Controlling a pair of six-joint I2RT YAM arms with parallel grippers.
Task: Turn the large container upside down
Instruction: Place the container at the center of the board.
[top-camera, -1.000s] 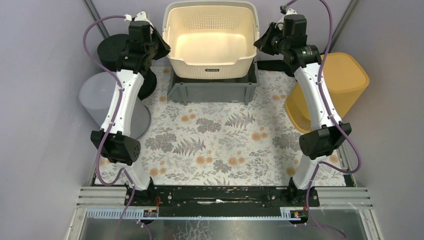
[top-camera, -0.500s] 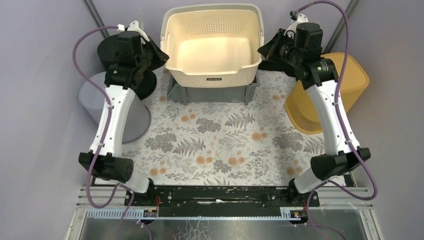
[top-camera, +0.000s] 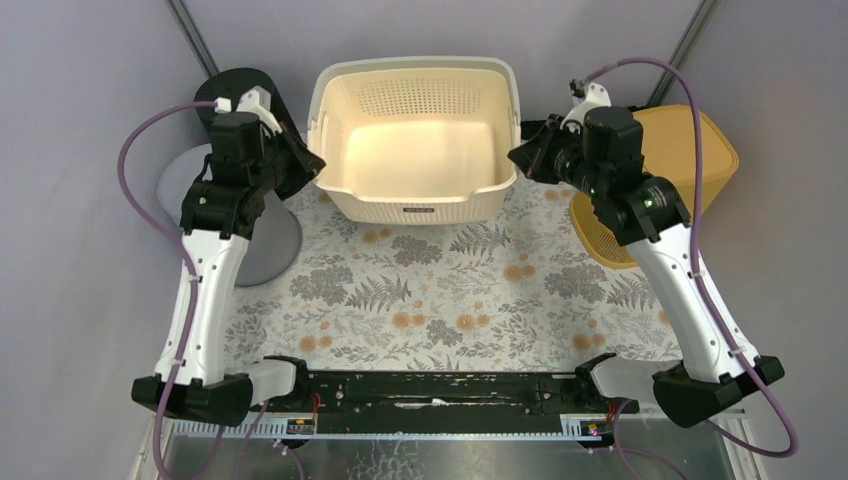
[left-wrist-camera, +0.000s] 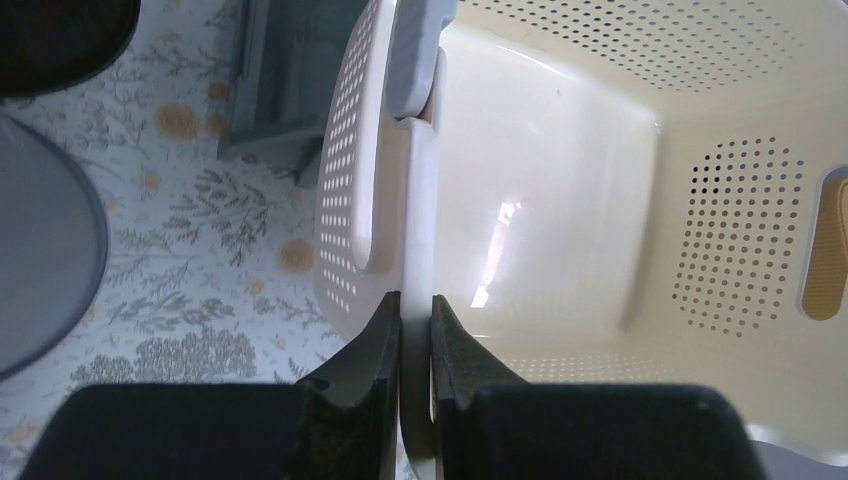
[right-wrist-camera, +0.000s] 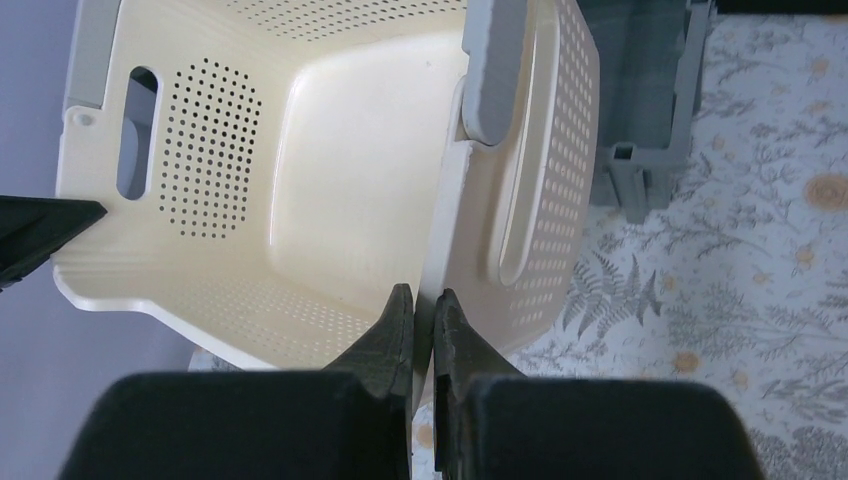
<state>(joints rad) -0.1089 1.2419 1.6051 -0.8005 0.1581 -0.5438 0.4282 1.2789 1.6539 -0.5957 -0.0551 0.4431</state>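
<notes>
Cream basket (top-camera: 415, 140) mouth up, side rims pinched, above grey crate (right-wrist-camera: 640, 90)

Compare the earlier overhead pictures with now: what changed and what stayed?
The cream perforated plastic basket moved level above the grey plastic crate, toward the front of the table. Unchanged: left end effector and right end effector stay shut on its side rims; yellow perforated bin, grey round bin unmoved.

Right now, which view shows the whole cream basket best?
Top external: the entire cream basket shows, opening upward. Each wrist view shows both side walls, the near one pinched by the left gripper or the right gripper, plus some inside.
</notes>
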